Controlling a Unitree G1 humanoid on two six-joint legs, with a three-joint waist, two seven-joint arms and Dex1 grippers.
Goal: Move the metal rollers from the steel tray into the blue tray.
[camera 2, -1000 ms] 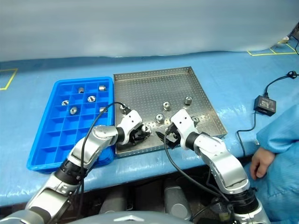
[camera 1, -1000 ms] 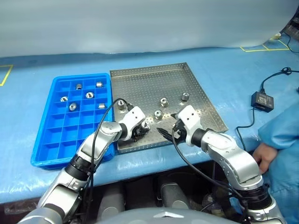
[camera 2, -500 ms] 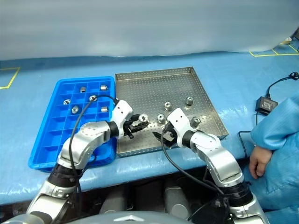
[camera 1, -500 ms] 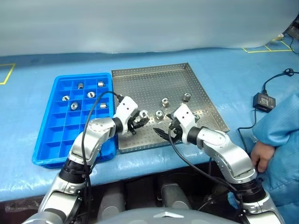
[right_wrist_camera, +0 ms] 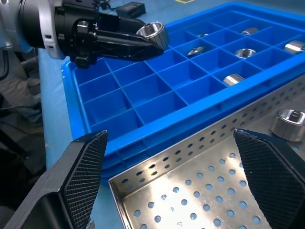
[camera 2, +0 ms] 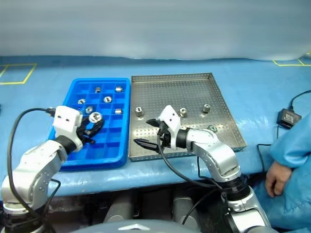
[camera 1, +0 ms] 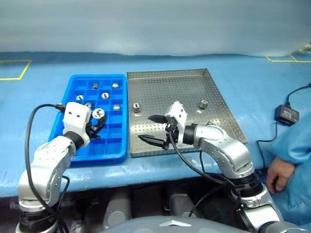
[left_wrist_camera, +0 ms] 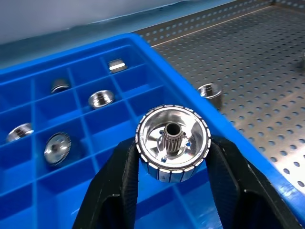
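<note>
One roller pinched in left pincer, now over blue tray; right pincer spread wide.

A blue-covered table carries the blue tray, the steel tray just beside it, and a black adapter (cabled).

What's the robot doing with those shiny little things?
It is moving rollers from the steel tray into the blue tray. Right now the left tool is shut on one roller and holds it above the blue tray's compartments. Six rollers already sit in compartments near the far end. The right tool is open over the steel tray, holding nothing. A few rollers wait there, like one near the blue tray and one farther right.
</note>
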